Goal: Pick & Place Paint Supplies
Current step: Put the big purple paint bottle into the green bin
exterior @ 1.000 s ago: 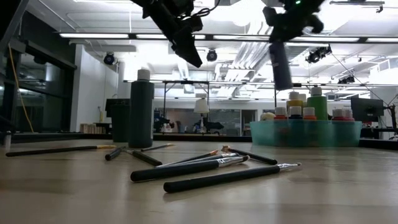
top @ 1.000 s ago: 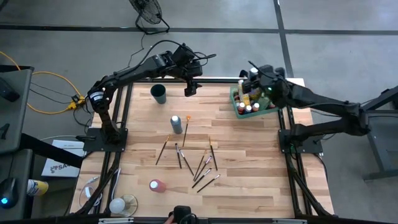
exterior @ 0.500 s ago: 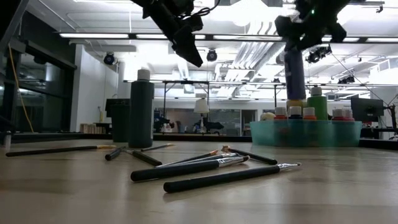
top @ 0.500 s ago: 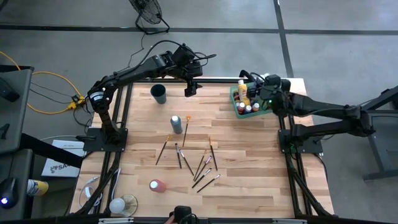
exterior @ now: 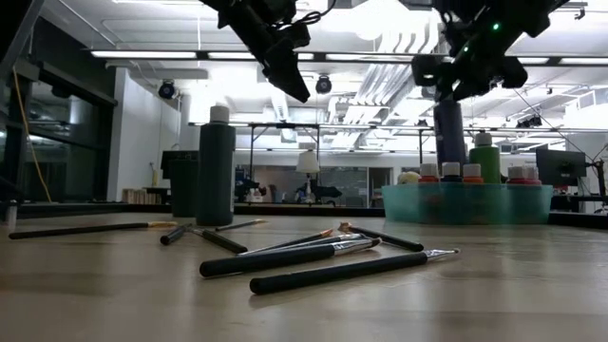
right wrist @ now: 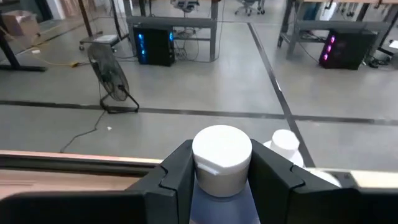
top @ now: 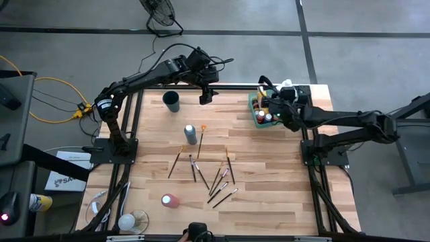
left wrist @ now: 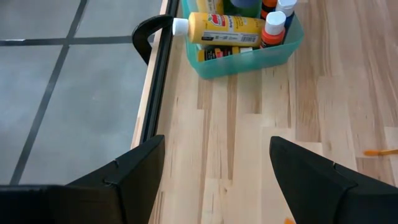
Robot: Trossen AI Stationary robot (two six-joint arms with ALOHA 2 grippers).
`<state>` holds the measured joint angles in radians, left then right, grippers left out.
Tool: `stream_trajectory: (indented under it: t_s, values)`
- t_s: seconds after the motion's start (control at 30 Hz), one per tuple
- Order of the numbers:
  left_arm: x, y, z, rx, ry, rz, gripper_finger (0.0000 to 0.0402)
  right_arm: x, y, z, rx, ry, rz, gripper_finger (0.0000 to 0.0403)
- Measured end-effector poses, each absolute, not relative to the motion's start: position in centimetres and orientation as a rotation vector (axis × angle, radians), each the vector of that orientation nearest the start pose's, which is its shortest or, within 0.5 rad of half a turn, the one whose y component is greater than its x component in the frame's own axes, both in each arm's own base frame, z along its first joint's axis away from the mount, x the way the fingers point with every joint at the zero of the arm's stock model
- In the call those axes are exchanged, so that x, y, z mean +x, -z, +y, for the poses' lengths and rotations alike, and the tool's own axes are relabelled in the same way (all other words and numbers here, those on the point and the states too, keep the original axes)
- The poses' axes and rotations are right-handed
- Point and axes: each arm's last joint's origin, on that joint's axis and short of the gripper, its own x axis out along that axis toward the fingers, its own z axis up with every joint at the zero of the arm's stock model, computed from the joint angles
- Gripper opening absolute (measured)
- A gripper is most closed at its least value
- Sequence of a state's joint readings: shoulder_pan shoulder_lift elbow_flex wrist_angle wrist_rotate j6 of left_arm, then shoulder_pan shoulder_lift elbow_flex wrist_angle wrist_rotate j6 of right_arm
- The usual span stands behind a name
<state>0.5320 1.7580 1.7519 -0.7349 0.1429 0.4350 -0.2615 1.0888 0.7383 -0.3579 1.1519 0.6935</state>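
Right gripper is clamped on a white-capped blue paint bottle, one dark finger on each side just under the cap. In the low view the bottle hangs upright over the green tray, its base down among the caps of the bottles already standing there. The high view puts this gripper over the tray at the table's far right corner.

Left gripper hovers above the far edge of the table, between the dark cup and the tray, fingers spread apart with nothing between them.

Labels: in the left wrist view a yellow bottle lies on its side across the tray, its label showing red print too small to read. A white-capped red bottle stands next to it.

Rest of the table: a dark bottle with a white cap stands near the middle, an orange-tipped brush just beside it. A loose scatter of brushes lies nearer the front. A pink bottle stands upright near the front left, well apart from the others. The span between both grippers and the brushes is bare wood except for the dark bottle and the orange-tipped brush.
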Motion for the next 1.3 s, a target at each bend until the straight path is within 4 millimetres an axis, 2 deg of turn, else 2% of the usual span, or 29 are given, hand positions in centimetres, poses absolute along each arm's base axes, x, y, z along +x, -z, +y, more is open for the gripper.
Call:
stream_trajectory:
  t_s: [0.33, 0.57, 0.83, 1.0, 1.2, 1.3]
  values:
    - [33.4, -35.6, 19.2, 0.152, -0.216, 0.765, 0.0282, 21.2, -23.2, -8.5, 0.223, 1.602, 0.169, 0.0115]
    - [33.4, -35.6, 19.2, 0.152, -0.215, 0.766, 0.0282, 21.1, -22.6, -8.8, 0.205, 1.629, 0.204, 0.0115]
    - [33.4, -35.6, 19.2, 0.151, -0.216, 0.766, 0.0282, 21.0, -21.3, -9.4, 0.277, 1.673, 0.204, 0.0115]
    - [33.4, -35.6, 19.2, 0.151, -0.216, 0.766, 0.0282, 21.1, -21.2, -9.3, 0.289, 1.653, 0.228, 0.0117]
    - [33.4, -35.6, 19.2, 0.151, -0.216, 0.767, 0.0282, 21.0, -21.2, -9.3, 0.323, 1.631, 0.245, 0.0217]
    - [33.4, -35.6, 19.2, 0.151, -0.216, 0.767, 0.0282, 21.0, -21.2, -9.3, 0.327, 1.626, 0.246, 0.024]
